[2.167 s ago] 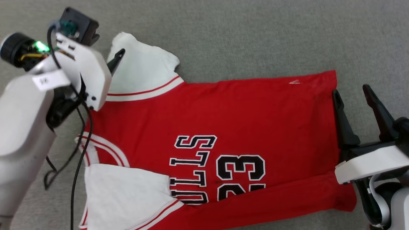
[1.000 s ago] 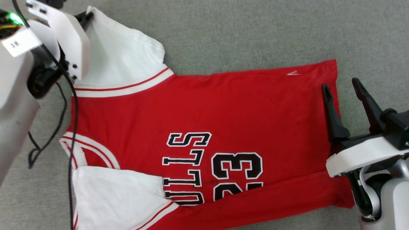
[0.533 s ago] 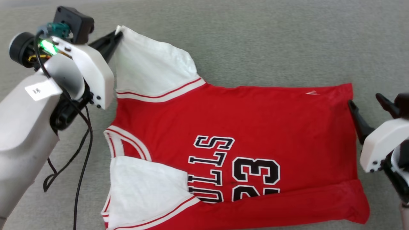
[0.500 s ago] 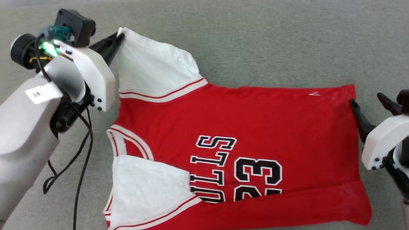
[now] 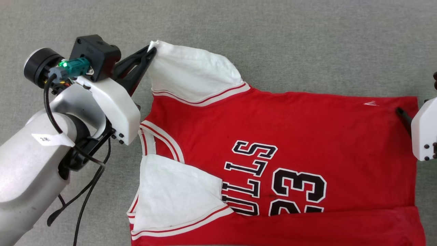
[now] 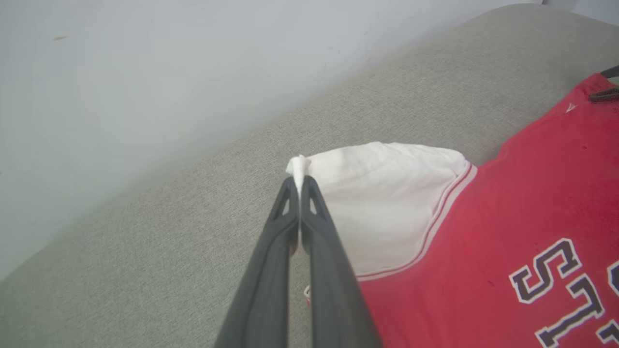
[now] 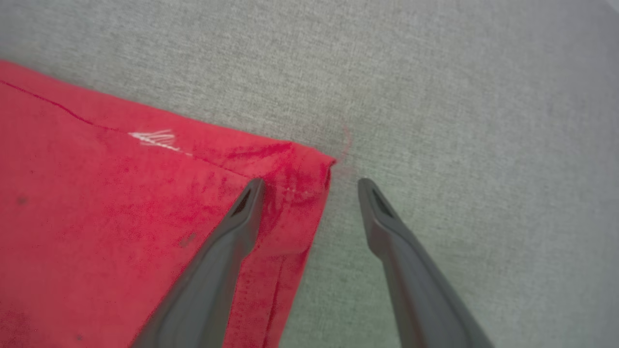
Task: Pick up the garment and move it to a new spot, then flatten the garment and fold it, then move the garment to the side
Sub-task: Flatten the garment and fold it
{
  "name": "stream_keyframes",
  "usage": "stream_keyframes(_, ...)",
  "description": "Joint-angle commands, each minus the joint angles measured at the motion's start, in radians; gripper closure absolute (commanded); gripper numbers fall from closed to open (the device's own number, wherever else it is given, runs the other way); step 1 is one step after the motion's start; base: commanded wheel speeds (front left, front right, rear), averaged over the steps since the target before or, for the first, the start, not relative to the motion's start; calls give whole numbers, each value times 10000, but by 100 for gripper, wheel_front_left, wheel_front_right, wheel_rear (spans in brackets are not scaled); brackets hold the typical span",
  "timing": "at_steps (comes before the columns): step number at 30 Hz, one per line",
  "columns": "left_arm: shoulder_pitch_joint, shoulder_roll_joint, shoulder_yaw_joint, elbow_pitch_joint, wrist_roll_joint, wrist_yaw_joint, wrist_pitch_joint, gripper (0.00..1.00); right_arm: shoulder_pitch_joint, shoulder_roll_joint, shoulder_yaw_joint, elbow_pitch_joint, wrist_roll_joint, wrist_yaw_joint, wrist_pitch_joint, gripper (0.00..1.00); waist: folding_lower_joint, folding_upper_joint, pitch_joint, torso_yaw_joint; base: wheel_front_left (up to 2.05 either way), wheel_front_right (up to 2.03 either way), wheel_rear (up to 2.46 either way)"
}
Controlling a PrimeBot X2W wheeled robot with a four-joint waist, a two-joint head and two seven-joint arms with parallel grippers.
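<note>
The garment [image 5: 293,130] lies spread, lettering up, on the grey fabric surface [image 5: 307,41]. The left gripper [image 6: 300,180] has its fingers closed on the corner of the far white sleeve [image 5: 194,73]. The right gripper [image 7: 310,184] has its fingers wide, straddling the hem corner and gripping nothing. Risk: the thin pinch may slip under tension, and the sleeve would then crumple.

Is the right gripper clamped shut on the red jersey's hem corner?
No, the right gripper has its jaws open, one finger over the red jersey at its hem corner, the other over the grey fabric beside it.
</note>
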Motion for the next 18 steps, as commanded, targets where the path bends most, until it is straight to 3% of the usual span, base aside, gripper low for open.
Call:
stream_keyframes(1, 76, 13, 19, -94, 48, 63, 12, 100, -173, -82, 58, 117, -68, -14, -16, 0, 1, 0, 121, 107, 0, 0, 0)
stream_keyframes(8, 14, -33, 15, -414, 84, 150, -74, 100, -356, -50, 559, 970, -50, -9, -36, 0, 1, 0, 395, 333, 0, 0, 0)
stream_keyframes(9, 38, -34, 13, -405, 68, 155, -100, 100, -337, -41, 652, 1101, -20, -8, -12, 14, 1, 0, 413, 356, 0, 0, 0)
stream_keyframes(11, 83, -55, 5, -350, 46, 160, -114, 100, -261, -27, 817, 1359, 56, -8, 6, 96, 1, 0, 432, 393, 0, 0, 0)
stream_keyframes(12, 101, -60, -6, -315, 57, 162, -138, 100, -230, -36, 886, 1462, 78, -8, -16, 100, 1, 0, 427, 406, 0, 0, 0)
stream_keyframes(18, 279, -199, 33, -1, -98, 259, -373, 100, -415, -37, 608, 1792, 88, -17, -853, 100, 1, 0, 121, 379, 0, 0, 0)
